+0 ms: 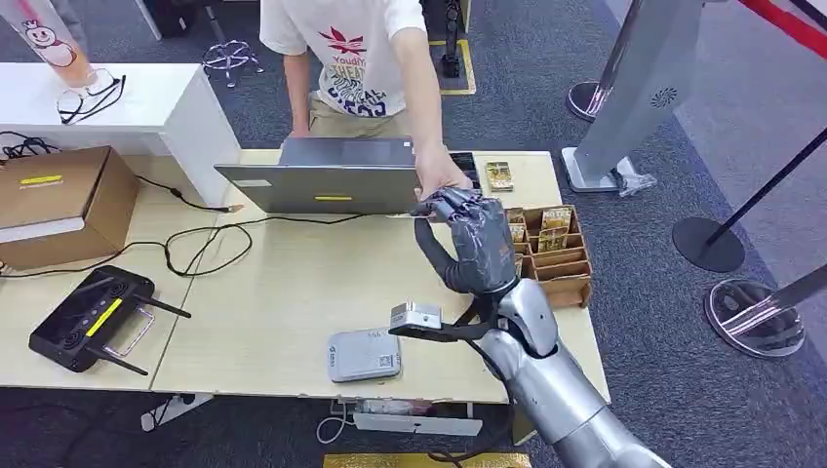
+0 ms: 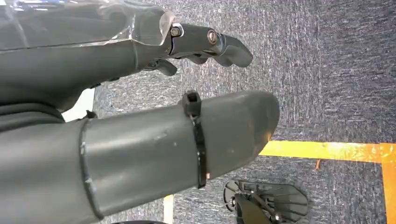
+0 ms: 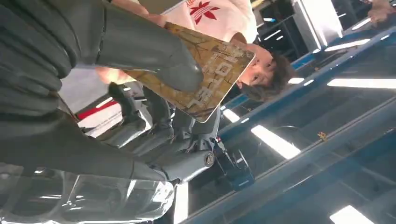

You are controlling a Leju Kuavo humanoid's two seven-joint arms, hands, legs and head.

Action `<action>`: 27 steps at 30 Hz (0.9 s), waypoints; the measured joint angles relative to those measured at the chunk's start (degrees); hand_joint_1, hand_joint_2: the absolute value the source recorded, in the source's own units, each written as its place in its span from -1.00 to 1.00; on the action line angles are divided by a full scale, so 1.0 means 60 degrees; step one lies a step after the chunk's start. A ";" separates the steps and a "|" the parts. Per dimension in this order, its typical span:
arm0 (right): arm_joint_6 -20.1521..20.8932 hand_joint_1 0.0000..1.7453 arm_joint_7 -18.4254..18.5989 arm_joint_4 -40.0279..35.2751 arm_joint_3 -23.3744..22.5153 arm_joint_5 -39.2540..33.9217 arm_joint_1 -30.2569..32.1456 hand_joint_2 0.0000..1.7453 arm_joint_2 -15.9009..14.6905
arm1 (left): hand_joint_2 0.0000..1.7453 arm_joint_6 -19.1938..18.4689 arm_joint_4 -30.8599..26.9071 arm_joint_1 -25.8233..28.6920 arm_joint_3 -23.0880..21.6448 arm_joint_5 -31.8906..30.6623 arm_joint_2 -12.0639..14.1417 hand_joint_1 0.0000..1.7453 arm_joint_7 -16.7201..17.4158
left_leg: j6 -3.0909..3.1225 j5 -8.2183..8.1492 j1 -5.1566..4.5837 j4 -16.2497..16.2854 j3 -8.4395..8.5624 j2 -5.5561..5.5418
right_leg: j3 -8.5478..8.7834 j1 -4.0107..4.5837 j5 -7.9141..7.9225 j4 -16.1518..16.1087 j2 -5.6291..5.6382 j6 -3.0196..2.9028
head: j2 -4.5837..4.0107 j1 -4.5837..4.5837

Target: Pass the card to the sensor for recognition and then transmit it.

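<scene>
Card (image 3: 212,77) in right robot hand (image 1: 478,239)

One laptop (image 1: 327,175), one sensor (image 1: 364,355)

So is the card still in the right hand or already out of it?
In the hand: the right hand pinches the card under its thumb. The person's hand is right at it, by the laptop.

Before me a pale wooden table (image 1: 283,292) stands on grey carpet (image 1: 673,322); a white counter (image 1: 146,102) sits to my left, stanchion bases (image 1: 709,244) to my right, yellow floor tape (image 2: 327,150) below.
</scene>
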 joint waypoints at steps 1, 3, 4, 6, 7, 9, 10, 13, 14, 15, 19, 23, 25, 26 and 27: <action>0.0000 0.80 -0.0004 0.0007 0.0007 -0.0011 -0.0010 1.00 0.0000 | -1.00 0.0000 0.0000 0.0002 0.0000 0.0007 0.0004 -1.00 0.0000 | 0.0000 0.0000 0.0000 0.0000 0.0000 0.0000 | 0.0000 0.0000 0.0000 0.0000 0.0000 0.0000 | 0.0000 0.0000; -0.0004 0.78 -0.0022 0.0051 0.0011 -0.0058 -0.0049 1.00 0.0000 | -1.00 0.0000 0.0000 0.0004 0.0000 0.0015 0.0004 -1.00 -0.0004 | 0.0000 0.0000 0.0000 0.0000 0.0000 0.0000 | 0.0000 0.0000 0.0000 0.0000 0.0001 0.0000 | 0.0000 0.0000; -0.0004 0.80 -0.0025 0.0062 0.0011 -0.0088 -0.0058 1.00 0.0000 | -1.00 0.0000 0.0000 0.0004 0.0000 0.0015 0.0004 -1.00 -0.0007 | 0.0000 0.0000 0.0000 0.0000 0.0000 0.0000 | 0.0000 0.0000 0.0000 0.0000 0.0001 0.0000 | 0.0000 0.0000; 0.0000 0.80 -0.0047 0.0087 0.0018 -0.0153 -0.0070 1.00 0.0000 | -1.00 0.0000 0.0000 0.0007 0.0000 0.0022 0.0004 -1.00 -0.0011 | 0.0000 0.0000 0.0000 0.0000 0.0000 0.0000 | 0.0000 0.0000 0.0000 0.0000 0.0001 0.0000 | 0.0000 0.0000; 0.0000 0.82 -0.0073 0.0102 0.0018 -0.0168 -0.0079 1.00 0.0000 | -1.00 0.0000 0.0000 0.0009 0.0000 0.0022 0.0004 -1.00 -0.0018 | 0.0000 0.0000 0.0000 0.0000 0.0000 0.0000 | 0.0000 0.0000 0.0000 0.0000 0.0001 0.0000 | 0.0000 0.0000; 0.0003 0.82 -0.0123 0.0149 0.0025 -0.0257 -0.0084 1.00 0.0000 | -1.00 0.0000 0.0000 0.0010 0.0000 0.0022 0.0004 -1.00 -0.0029 | 0.0000 0.0000 0.0000 0.0000 0.0000 0.0000 | 0.0000 0.0000 0.0000 0.0000 0.0001 0.0000 | 0.0000 0.0000; 0.0011 0.82 -0.0157 0.0168 0.0029 -0.0365 -0.0086 1.00 0.0000 | -1.00 0.0000 0.0000 0.0011 0.0000 0.0025 0.0004 -1.00 -0.0033 | 0.0000 0.0000 0.0000 0.0000 0.0000 0.0000 | 0.0000 0.0000 0.0000 0.0000 0.0000 0.0000 | 0.0000 0.0000; 0.0073 0.82 -0.0244 0.0222 0.0040 -0.0670 -0.0096 1.00 0.0000 | -1.00 0.0000 0.0000 0.0015 0.0000 0.0025 0.0004 -1.00 -0.0058 | 0.0000 0.0000 0.0000 0.0000 0.0000 0.0000 | 0.0000 0.0000 0.0000 0.0000 0.0000 0.0000 | 0.0000 0.0000; 0.0084 0.82 -0.0259 0.0237 0.0040 -0.0685 -0.0101 1.00 0.0000 | -1.00 0.0000 0.0000 0.0015 0.0000 0.0025 0.0004 -1.00 -0.0062 | 0.0000 0.0000 0.0000 0.0000 0.0000 0.0000 | 0.0000 0.0000 0.0000 0.0000 0.0000 0.0000 | 0.0000 0.0000; 0.0102 0.84 -0.0270 0.0240 0.0044 -0.0681 -0.0106 1.00 0.0000 | -1.00 0.0000 0.0000 0.0016 0.0000 0.0026 0.0004 -1.00 -0.0062 | 0.0000 0.0000 0.0000 0.0000 0.0000 0.0000 | 0.0000 0.0000 0.0000 0.0000 0.0000 0.0000 | 0.0000 0.0000; 0.0267 1.00 -0.0354 0.0284 0.0051 -0.0948 -0.0139 1.00 0.0000 | -1.00 0.0000 0.0000 0.0017 0.0000 0.0033 0.0004 -1.00 -0.0062 | 0.0000 0.0000 0.0000 0.0000 0.0000 0.0000 | 0.0000 0.0000 0.0000 0.0000 0.0000 0.0000 | 0.0000 0.0000; 0.1660 1.00 -0.0696 0.0244 0.0051 -0.2870 -0.0138 1.00 0.0000 | -1.00 0.0000 0.0000 0.0023 0.0004 0.0084 0.0004 -1.00 -0.0062 | 0.0000 0.0000 0.0000 0.0000 0.0000 -0.0001 | 0.0000 0.0000 0.0000 0.0000 0.0001 0.0000 | 0.0000 0.0000; 0.2792 1.00 -0.0769 0.0135 0.0051 -0.4188 -0.0133 1.00 0.0000 | -1.00 -0.0004 0.0004 0.0029 0.0007 0.0113 0.0004 -1.00 -0.0066 | 0.0000 0.0000 0.0000 0.0000 0.0000 0.0000 | 0.0000 0.0000 0.0000 0.0000 0.0001 0.0000 | 0.0000 0.0000; 0.3185 1.00 -0.0776 0.0080 0.0047 -0.4657 -0.0131 1.00 0.0000 | -1.00 -0.0007 0.0000 0.0033 0.0007 0.0117 0.0007 -1.00 -0.0069 | 0.0000 0.0000 0.0000 0.0000 0.0000 0.0000 | -0.0001 0.0000 0.0000 0.0000 0.0001 0.0000 | 0.0000 0.0000; 0.3528 1.00 -0.0780 0.0014 0.0040 -0.5058 -0.0126 1.00 0.0000 | -1.00 -0.0011 0.0000 0.0039 0.0007 0.0124 0.0007 -1.00 -0.0069 | 0.0000 0.0000 0.0000 0.0000 0.0000 0.0000 | -0.0001 0.0000 0.0000 0.0000 0.0001 0.0000 | 0.0000 0.0000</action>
